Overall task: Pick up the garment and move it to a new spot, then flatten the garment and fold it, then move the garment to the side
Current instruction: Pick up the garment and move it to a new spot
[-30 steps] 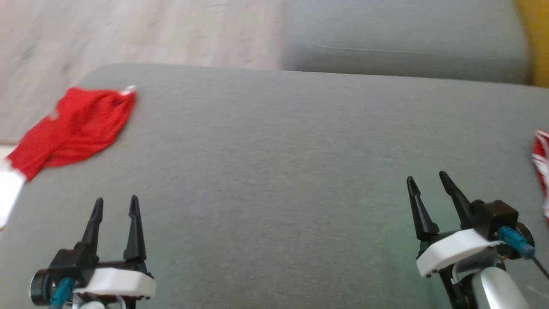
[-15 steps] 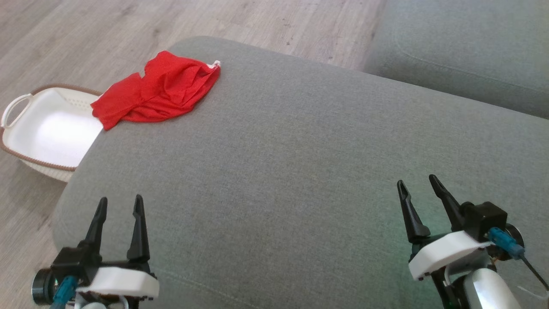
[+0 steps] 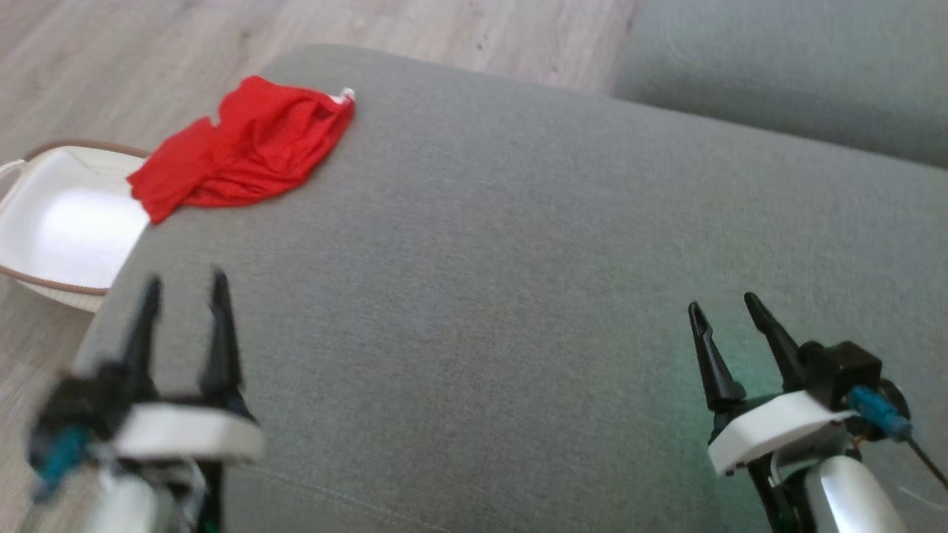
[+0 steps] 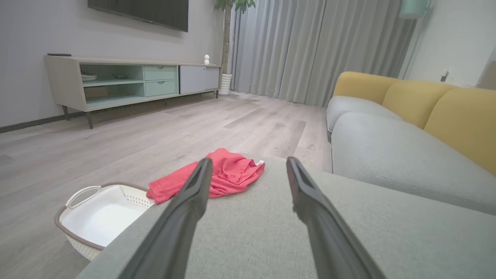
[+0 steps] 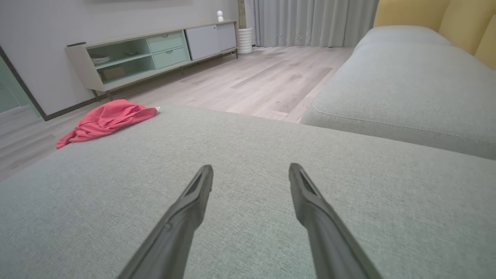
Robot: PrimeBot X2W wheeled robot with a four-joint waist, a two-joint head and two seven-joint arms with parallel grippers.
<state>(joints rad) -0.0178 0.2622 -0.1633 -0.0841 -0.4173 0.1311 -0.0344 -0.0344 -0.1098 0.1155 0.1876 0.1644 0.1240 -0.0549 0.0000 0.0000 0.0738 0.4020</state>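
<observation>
- The red garment [image 3: 241, 152] is being left crumpled at about ten o'clock in the head view, on the far left corner of the grey cushion [image 3: 474, 296]; nothing is touching it.
- One end of the garment is being let reach the cushion's edge, just beside the white basket [image 3: 37, 285], which is being seen on the wooden floor [image 3: 111, 59] at nine o'clock.
- A small white bit is being shown at the garment's far end, toward twelve o'clock.
- The left gripper [image 3: 185, 281] is being held at eight o'clock, blurred in the head view, with its jaws being kept wide apart and nothing between them; the garment is lying well apart from it, toward twelve o'clock of its fingertips.
- The right gripper [image 3: 723, 303] is being held at four o'clock above bare cushion, its jaws likewise being kept wide and empty.
- In the left wrist view, the garment is being partly covered by the left finger just left of the centre.
- A second grey seat [image 3: 778, 66] is being seen at one o'clock, beyond a gap.
</observation>
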